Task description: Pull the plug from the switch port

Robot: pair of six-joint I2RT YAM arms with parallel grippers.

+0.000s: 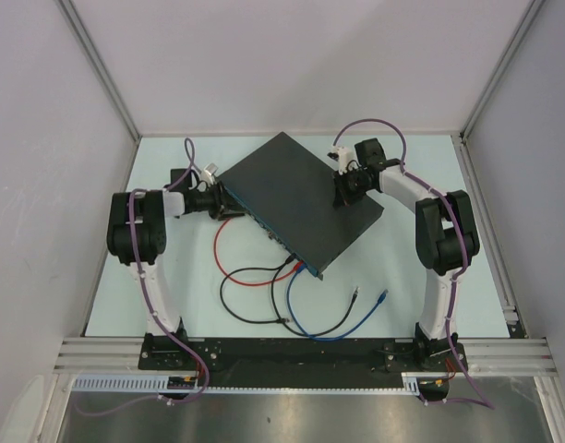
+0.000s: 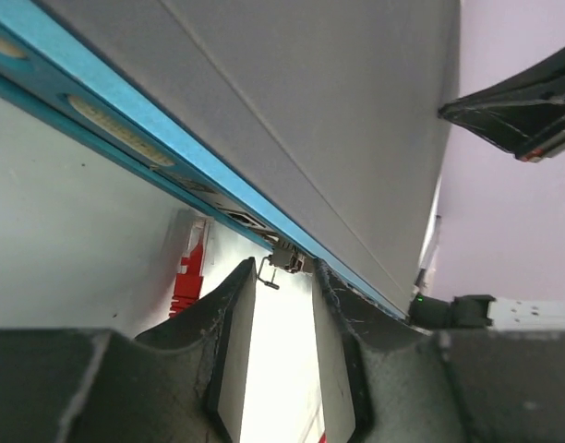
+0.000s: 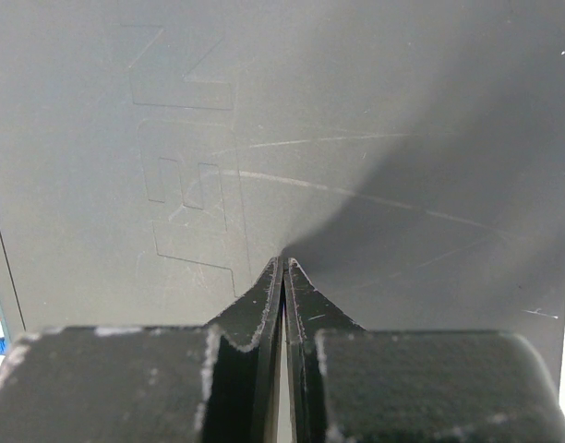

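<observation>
The switch (image 1: 296, 198) is a flat dark grey box lying at an angle, its blue-teal socket edge (image 1: 269, 231) facing front-left. In the left wrist view a small grey plug with a wire latch (image 2: 284, 259) sits in a port on the blue edge (image 2: 126, 111). My left gripper (image 2: 282, 270) is open, with a fingertip on each side of that plug and not closed on it. A red plug (image 2: 188, 277) lies just left of it. My right gripper (image 3: 284, 262) is shut and empty, its tips pressed on the switch's top (image 3: 356, 111).
Red (image 1: 229, 268), black (image 1: 246, 314) and blue (image 1: 310, 328) cables loop on the table in front of the switch, the black and blue ones running to its edge near the front corner. Two loose cable ends (image 1: 354, 295) (image 1: 384, 297) lie front right. Walls enclose the table.
</observation>
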